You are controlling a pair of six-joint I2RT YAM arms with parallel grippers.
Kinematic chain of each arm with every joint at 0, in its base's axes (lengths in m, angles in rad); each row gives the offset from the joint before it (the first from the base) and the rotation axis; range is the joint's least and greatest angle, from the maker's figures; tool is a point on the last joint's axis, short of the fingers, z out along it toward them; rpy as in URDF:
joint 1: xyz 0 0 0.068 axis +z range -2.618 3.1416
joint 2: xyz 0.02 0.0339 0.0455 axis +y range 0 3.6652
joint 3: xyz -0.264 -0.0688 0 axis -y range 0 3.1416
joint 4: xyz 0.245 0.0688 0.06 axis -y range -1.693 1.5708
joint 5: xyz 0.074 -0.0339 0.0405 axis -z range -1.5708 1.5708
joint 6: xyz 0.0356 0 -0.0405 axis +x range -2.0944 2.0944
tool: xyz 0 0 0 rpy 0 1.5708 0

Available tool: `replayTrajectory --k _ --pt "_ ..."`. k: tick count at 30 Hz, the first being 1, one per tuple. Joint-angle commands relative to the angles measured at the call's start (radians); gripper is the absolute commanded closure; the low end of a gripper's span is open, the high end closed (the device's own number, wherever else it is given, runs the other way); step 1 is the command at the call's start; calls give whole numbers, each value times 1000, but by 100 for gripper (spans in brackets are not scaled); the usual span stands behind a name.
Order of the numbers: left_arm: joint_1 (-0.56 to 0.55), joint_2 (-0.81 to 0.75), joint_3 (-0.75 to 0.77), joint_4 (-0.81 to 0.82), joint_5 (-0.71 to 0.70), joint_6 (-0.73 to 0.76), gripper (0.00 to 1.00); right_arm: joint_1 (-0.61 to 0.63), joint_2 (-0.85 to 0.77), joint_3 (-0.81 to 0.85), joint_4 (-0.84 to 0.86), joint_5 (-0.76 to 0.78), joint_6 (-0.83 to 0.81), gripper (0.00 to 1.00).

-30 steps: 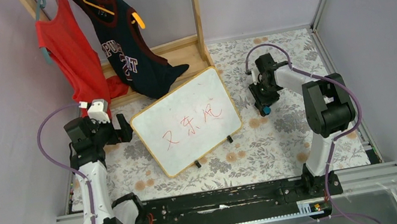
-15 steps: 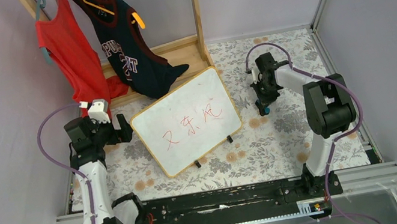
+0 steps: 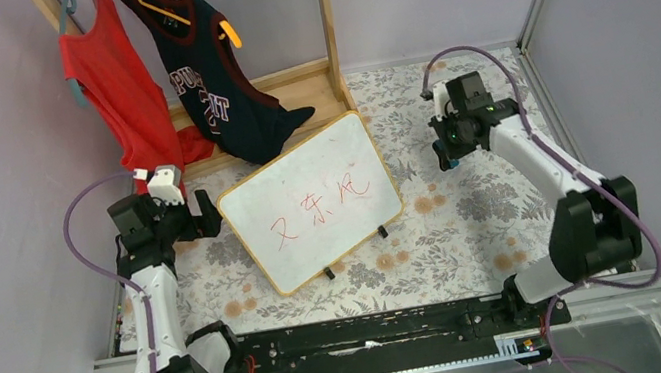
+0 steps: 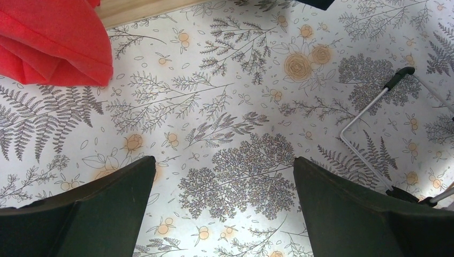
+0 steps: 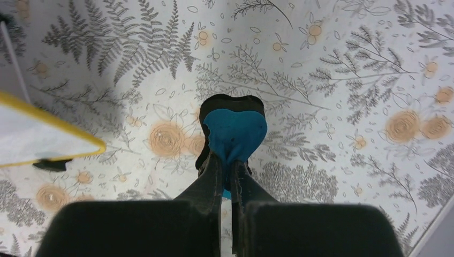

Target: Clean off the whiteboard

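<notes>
Board (image 3: 340,236) mid-table, tilted, red marks (image 3: 314,205) still on it. Left gripper (image 4: 222,176) at board's 9 o'clock, just beside the frame, fingers spread wide. Right gripper (image 5: 227,167) at board's 3 o'clock, clear of it, pinching a blue eraser (image 5: 234,130) over the floral cloth (image 5: 348,80).

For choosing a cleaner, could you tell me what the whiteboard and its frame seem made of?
The whiteboard looks like a smooth white coated panel, with red marker lines crisp on it. Its frame looks like smooth yellow plastic.
</notes>
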Motion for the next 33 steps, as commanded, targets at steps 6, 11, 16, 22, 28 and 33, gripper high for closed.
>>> replayTrajectory --k 6,11,16,22,28,33 --pt "9 45 75 8 58 25 0 8 -338 -177 71 10 -25 100" --pt "11 74 140 -54 194 41 0 8 -346 -209 74 16 -26 100" --pt "11 81 258 -72 180 25 0 9 -320 -197 63 -15 -29 100" --pt "9 138 419 -71 93 31 0 8 -340 -193 61 -43 -26 100" --pt "10 219 567 -137 193 87 5 7 -367 -208 62 -49 -28 100" --pt "9 392 775 -427 396 245 16 7 -377 -213 57 -60 -31 100"
